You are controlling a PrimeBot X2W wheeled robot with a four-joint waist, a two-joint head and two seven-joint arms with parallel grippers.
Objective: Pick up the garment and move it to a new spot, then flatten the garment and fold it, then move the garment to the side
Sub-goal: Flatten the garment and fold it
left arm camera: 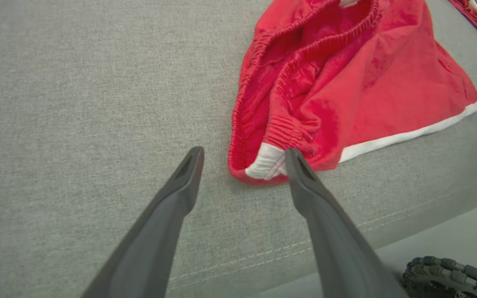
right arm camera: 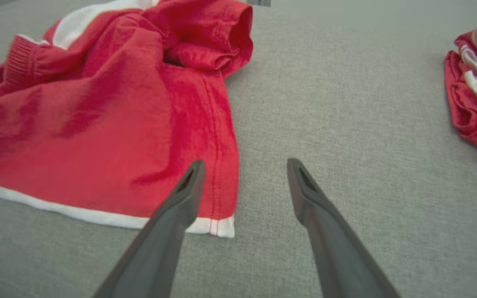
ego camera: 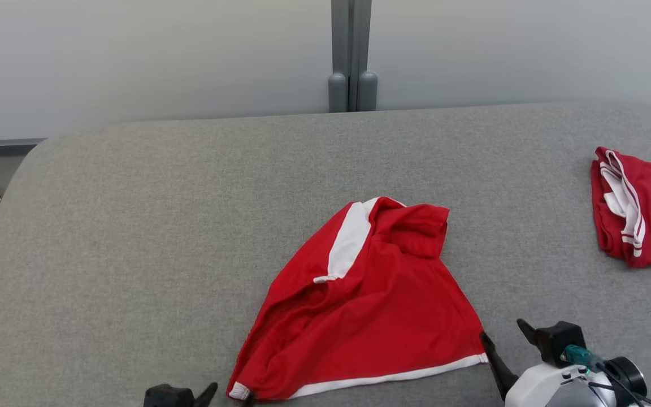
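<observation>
Left gripper [left arm camera: 243, 152] spread wide at the near-left waistband corner of the red shorts [ego camera: 370, 305], right gripper [right arm camera: 245, 162] equally wide at their near-right hem corner, shorts rumpled on the grey table [ego camera: 161, 226], second red garment [ego camera: 647, 209] well to their right.

Looks like a robot test lab: a wide table [ego camera: 133, 226] covered in grey cloth, its near edge stitched; behind the table, bare pale partition panels [ego camera: 133, 56] joined by a grey metal post [ego camera: 351, 45]; below the table's near edge, a ribbed wheel [left arm camera: 449, 275].
</observation>
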